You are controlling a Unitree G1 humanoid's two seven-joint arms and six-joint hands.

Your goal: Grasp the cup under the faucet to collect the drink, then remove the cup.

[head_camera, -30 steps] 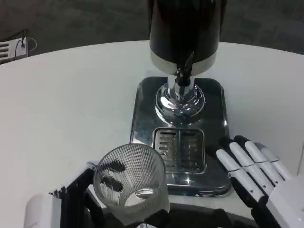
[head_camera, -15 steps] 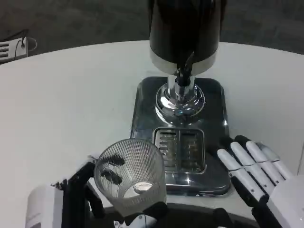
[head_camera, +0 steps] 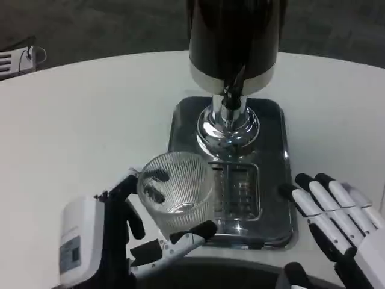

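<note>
Near the front edge of the white table (head_camera: 90, 120), your left hand (head_camera: 129, 238) grips a clear, ribbed glass cup (head_camera: 175, 189), fingers wrapped around its sides. You hold the cup upright, partly over the left edge of the dispenser's chrome drip tray (head_camera: 274, 129), beside the slotted grate (head_camera: 240, 189). Its base looks pale and nearly empty. Behind it the black faucet (head_camera: 231, 90) hangs under the dark tank (head_camera: 234, 36). Your right hand (head_camera: 337, 220) hovers with its fingers spread, just right of the tray, holding nothing.
</note>
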